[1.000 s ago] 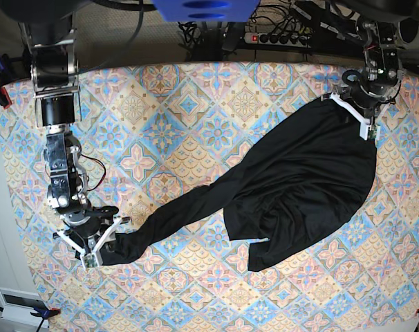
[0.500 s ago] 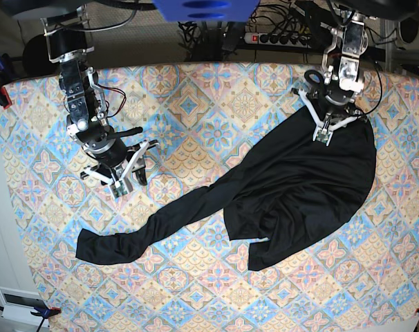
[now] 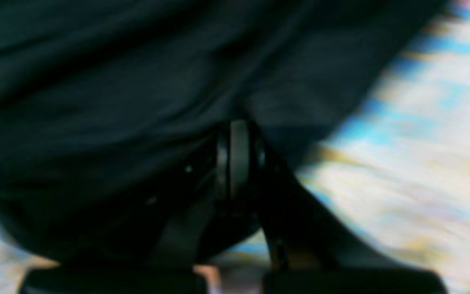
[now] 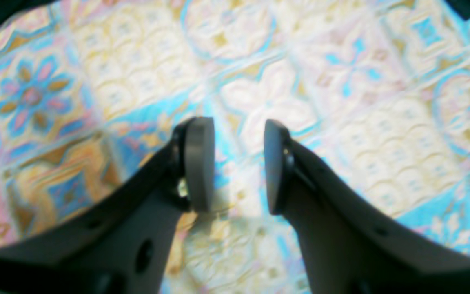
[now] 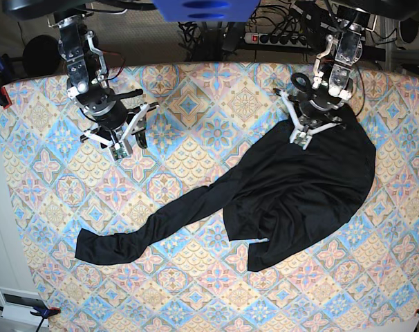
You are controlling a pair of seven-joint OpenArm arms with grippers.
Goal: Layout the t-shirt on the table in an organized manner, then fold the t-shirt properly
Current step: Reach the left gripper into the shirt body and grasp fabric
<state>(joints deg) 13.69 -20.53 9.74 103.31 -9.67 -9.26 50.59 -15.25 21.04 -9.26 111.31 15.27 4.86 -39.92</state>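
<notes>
Plain black thin-fabric long-sleeved t-shirt [image 5: 299, 194] lies crumpled on the table's right half, one soft sleeve trailing to the left-front. Table [image 5: 196, 104] has pastel diamond-tile floral cloth. My left gripper [image 5: 301, 140] is pinched tight on the t-shirt's upper edge. My right gripper [image 5: 124, 147] hovers over bare cloth, grey pads [image 4: 199, 163] parted, nothing held.

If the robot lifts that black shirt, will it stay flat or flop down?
Probably flop: the t-shirt lies rumpled, its sleeve trailing limply across the table. It looks thin, so likely light. The left gripper, shut on it, should drag the fabric along.
</notes>
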